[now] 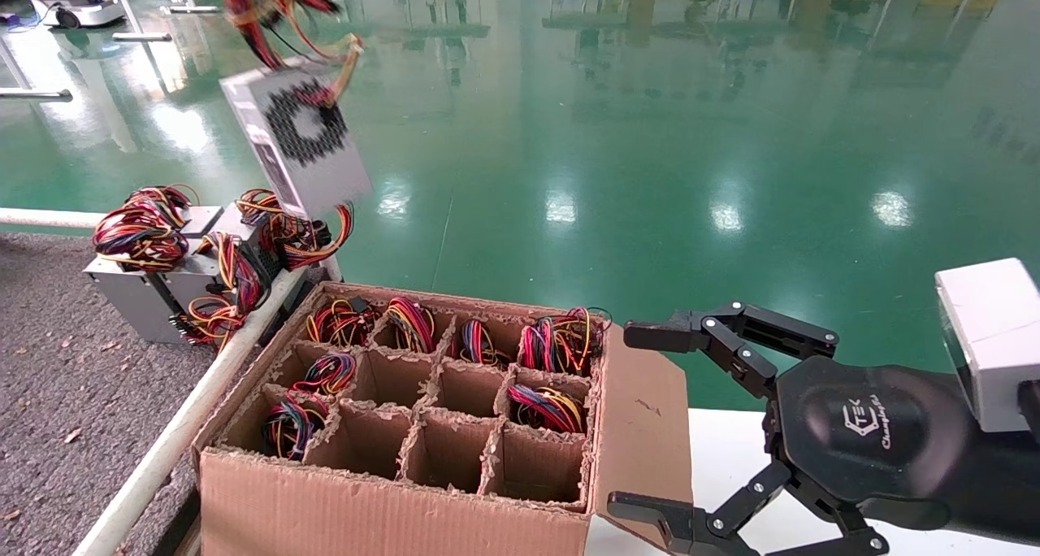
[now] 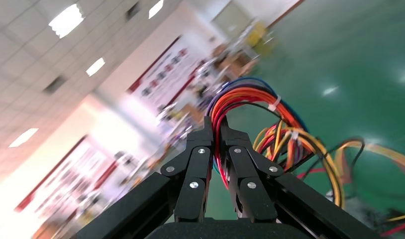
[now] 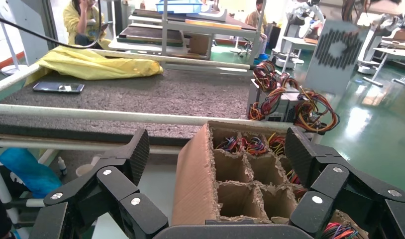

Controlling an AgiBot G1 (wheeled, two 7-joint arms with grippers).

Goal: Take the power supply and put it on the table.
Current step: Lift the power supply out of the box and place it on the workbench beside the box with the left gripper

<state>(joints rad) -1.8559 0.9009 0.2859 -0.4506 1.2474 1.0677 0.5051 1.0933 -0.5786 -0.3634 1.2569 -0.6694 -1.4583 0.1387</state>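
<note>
Plainly, the only writing that can be read is on the right arm's black wrist housing in the head view, where a white logo spells "TEK" above a slanted script line too small to make out. That right gripper (image 1: 642, 422) hangs with its fingers spread wide and holding nothing, beside the flap of the cardboard box (image 1: 390, 507), above the smooth white surface (image 1: 723, 450). The power supply (image 1: 301, 137) hangs in the air, tilted, its honeycomb vent facing the camera, above the far corner of the table (image 1: 57, 393) and over the green floor (image 1: 650, 133); its loose loop of wires (image 1: 268, 7) rises out of the top of the head view, so the hold on it is hidden there. The left wrist view supplies it: the left gripper (image 2: 217, 130) has its fingertips pinched together on the red and orange strands of the wire loop. The right wrist view shows the table's far side, which the head view does not: a yellow cloth (image 3: 91, 64) and a dark phone-like slab (image 3: 57, 87) lying on it. Other grey units (image 1: 162, 271) with tighter bundles sit on the table's edge just beside the white rail (image 1: 187, 418), near the box, whose cells hold several wire bundles (image 1: 544, 406).
</note>
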